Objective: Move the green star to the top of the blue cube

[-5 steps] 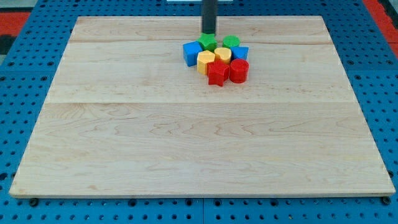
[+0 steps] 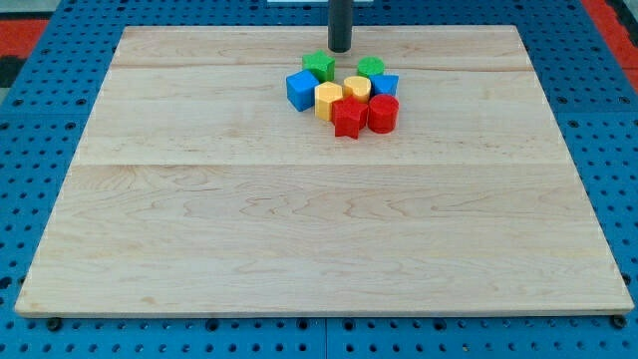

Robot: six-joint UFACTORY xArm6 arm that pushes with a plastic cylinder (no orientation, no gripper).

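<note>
The green star (image 2: 319, 66) sits near the view's top centre on the wooden board (image 2: 299, 219). It touches the upper right corner of the blue cube (image 2: 300, 90), which lies just below and to its left. My tip (image 2: 340, 50) stands just above and to the right of the green star, with a small gap between them.
To the right of the pair is a tight cluster: two yellow blocks (image 2: 329, 99) (image 2: 357, 87), a green block (image 2: 371, 68), a second blue block (image 2: 385, 85), a red star (image 2: 349, 117) and a red cylinder (image 2: 384, 113).
The green star has slid to the left, and the blue cube has shifted slightly left and down. My tip has moved a little up and right, off the star.
</note>
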